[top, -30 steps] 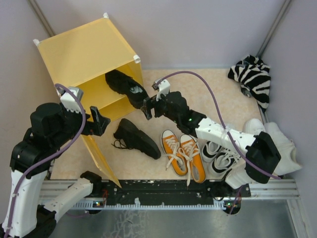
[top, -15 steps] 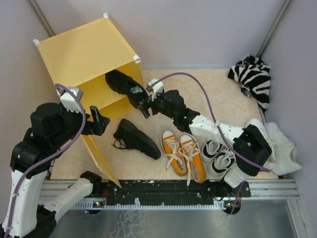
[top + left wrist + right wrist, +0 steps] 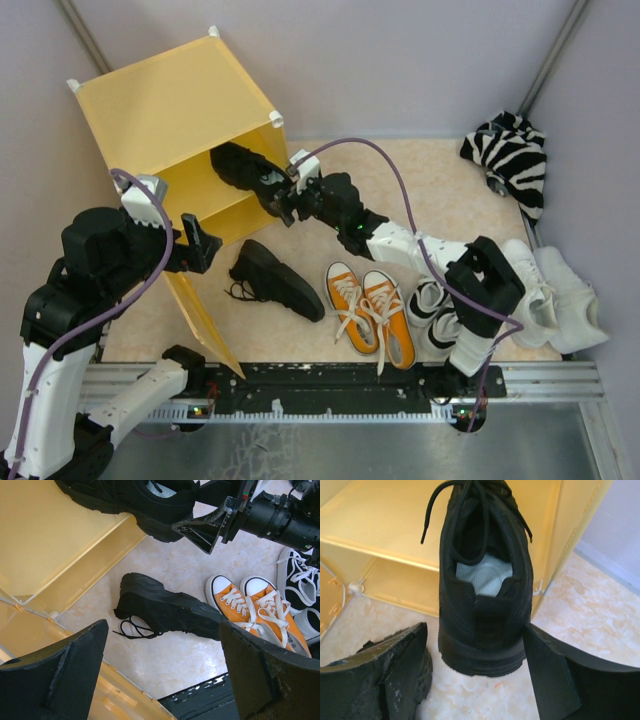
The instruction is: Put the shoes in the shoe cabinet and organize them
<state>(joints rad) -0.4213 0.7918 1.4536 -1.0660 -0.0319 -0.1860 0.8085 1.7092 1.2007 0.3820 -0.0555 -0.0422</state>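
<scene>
The yellow shoe cabinet stands at the back left, its opening facing the floor area. One chunky black shoe lies on its inner shelf, heel sticking out. My right gripper is open right behind that heel, with one finger on each side and a gap showing. The other black shoe lies on the floor. My left gripper hangs open and empty above the door panel. Orange sneakers, black-and-white sneakers and white sneakers stand along the near edge.
A zebra-striped cloth bundle lies in the back right corner. Grey walls close in the left, back and right sides. The open door panel slants down toward the black base rail.
My right arm has reached further toward the cabinet, bringing its open fingers up to the heel of the shelved black shoe. The left arm has not moved.
</scene>
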